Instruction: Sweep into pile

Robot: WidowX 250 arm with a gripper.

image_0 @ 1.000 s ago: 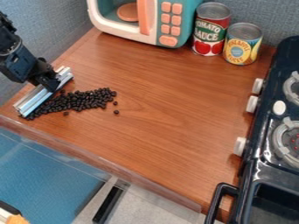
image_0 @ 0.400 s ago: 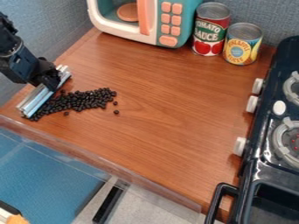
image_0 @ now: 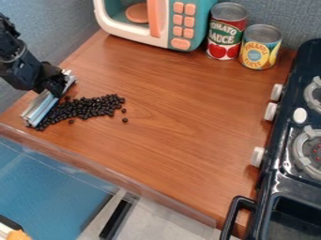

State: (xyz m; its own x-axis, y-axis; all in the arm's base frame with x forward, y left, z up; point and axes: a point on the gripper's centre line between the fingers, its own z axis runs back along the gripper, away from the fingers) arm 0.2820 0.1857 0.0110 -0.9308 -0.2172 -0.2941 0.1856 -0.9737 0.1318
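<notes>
Clasping a silvery, ribbed metal bar (image_0: 42, 106), the black fingers (image_0: 54, 85) are closed on it at the upper left, above the wood-grained tabletop (image_0: 182, 108). The bar slants along the left end of a heap of small, glossy black beans (image_0: 89, 108), touching it. The heap stretches rightward in an elongated patch; a couple of loose beans (image_0: 125, 120) sit just off its right end, and another lies below it.

Farther up stands a toy microwave (image_0: 203, 13), smooth teal and cream, with a coral handle and rounded coral buttons. Just beside it are two metal cans with ridged rims: the taller can (image_0: 225, 33) wears a red and green label with pale lettering above pictured tomatoes, while the shorter can (image_0: 260, 49) has a yellow and blue label with lettering in a round emblem.

At the right is a glossy black toy stove (image_0: 274, 164) with pale knobs (image_0: 271, 111) and grey burner grates (image_0: 307, 150). A see-through strip (image_0: 128, 180) edges the tabletop's near side; woven-looking blue panels (image_0: 56, 26) rise behind.
</notes>
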